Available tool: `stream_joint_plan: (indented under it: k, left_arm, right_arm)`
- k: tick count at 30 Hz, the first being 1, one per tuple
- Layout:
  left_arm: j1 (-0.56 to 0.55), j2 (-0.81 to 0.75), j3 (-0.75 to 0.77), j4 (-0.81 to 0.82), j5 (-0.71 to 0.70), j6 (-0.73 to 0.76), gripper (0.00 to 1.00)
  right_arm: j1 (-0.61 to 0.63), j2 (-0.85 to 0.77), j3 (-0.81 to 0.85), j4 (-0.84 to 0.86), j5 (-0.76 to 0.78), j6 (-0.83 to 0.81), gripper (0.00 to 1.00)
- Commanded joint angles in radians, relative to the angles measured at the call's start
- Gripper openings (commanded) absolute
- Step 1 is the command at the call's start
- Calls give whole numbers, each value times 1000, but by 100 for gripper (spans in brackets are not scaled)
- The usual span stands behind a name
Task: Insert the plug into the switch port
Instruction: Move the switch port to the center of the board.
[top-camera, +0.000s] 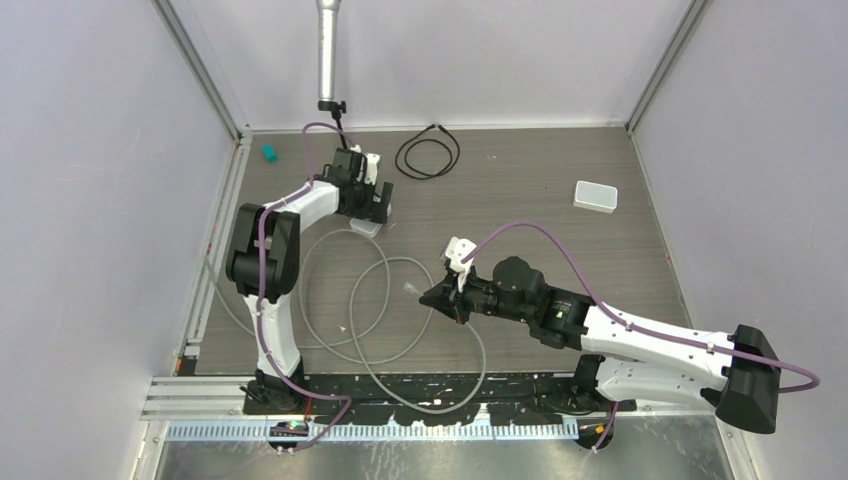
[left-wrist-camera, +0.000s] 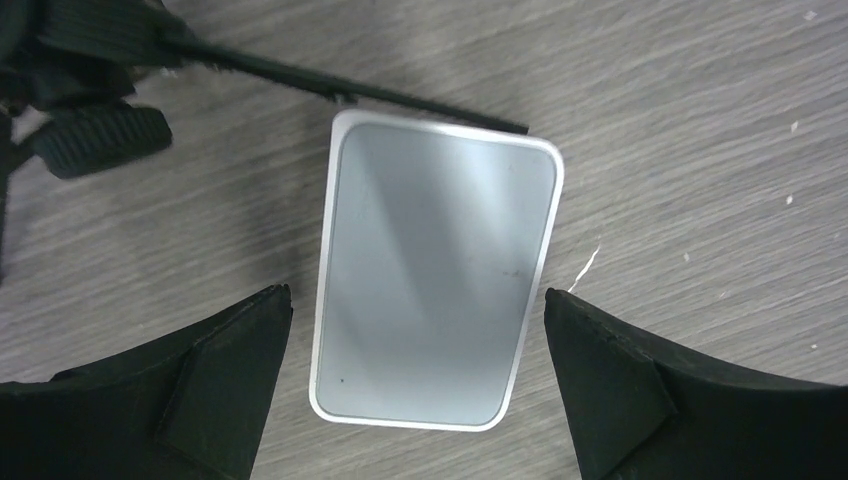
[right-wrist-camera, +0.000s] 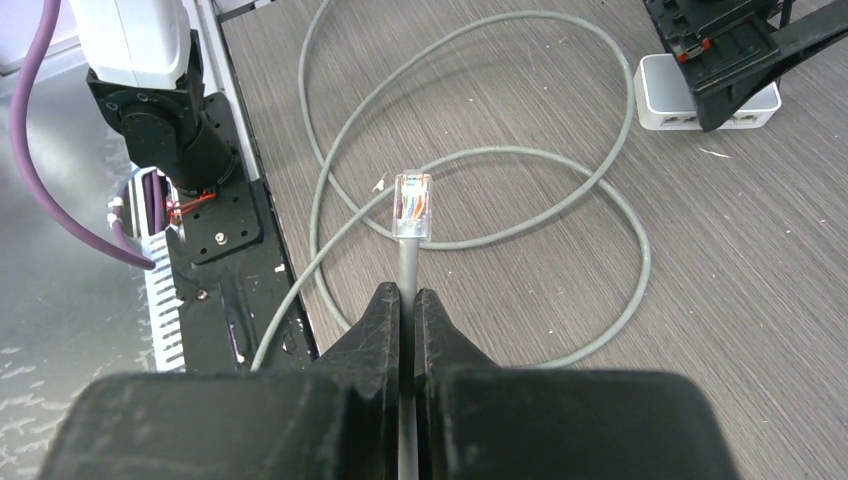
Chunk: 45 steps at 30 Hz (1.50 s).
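Observation:
The switch is a small white box with a silvery top, lying flat on the wood table. My left gripper hovers over it, open, one finger on each side and neither touching. From above, the switch sits just under the left gripper. My right gripper is shut on the grey cable just behind the clear plug, which sticks out ahead of the fingertips. In the right wrist view the switch is at the far right, its port side facing the plug. The right gripper is mid-table.
The grey cable loops across the table's near half. A second white box lies at the right, a coiled black cable and a teal bit at the back. Walls close in on three sides.

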Motion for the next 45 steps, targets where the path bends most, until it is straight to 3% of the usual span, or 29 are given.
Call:
stream_joint_plan:
  k: [1,3,9,13,21,29,32,40,45]
  left_arm:
    - [5,20,47,-96,-13,2,100]
    - [5,26,53,-114,-7,4,97]
    - [-7,33,63,-128,37,11,64]
    - [-53,18,52,-97,58,18,54]
    - [-225,-9,20,35,33,-21,52]
    - [-307,-62,-26,102,34,-143,50]
    - [-317,-69,-77,134,34,-140,49]
    - [-317,-58,-133,152,63,-109,50]
    - [-317,-79,-171,139,101,-95,49]
  right_arm:
    - [0,-21,4,13,-24,15,0]
    - [1,-18,5,13,-25,14,1]
    - [1,-21,12,6,-24,8,1]
    - [1,-36,13,-25,11,-2,1]
    - [0,-134,-3,-92,112,38,1]
    - [-12,-186,16,-289,435,188,1]
    - [-36,-171,18,-317,486,157,1]
    - [-257,12,72,-323,316,132,1]
    - [-344,200,103,-230,231,115,1]
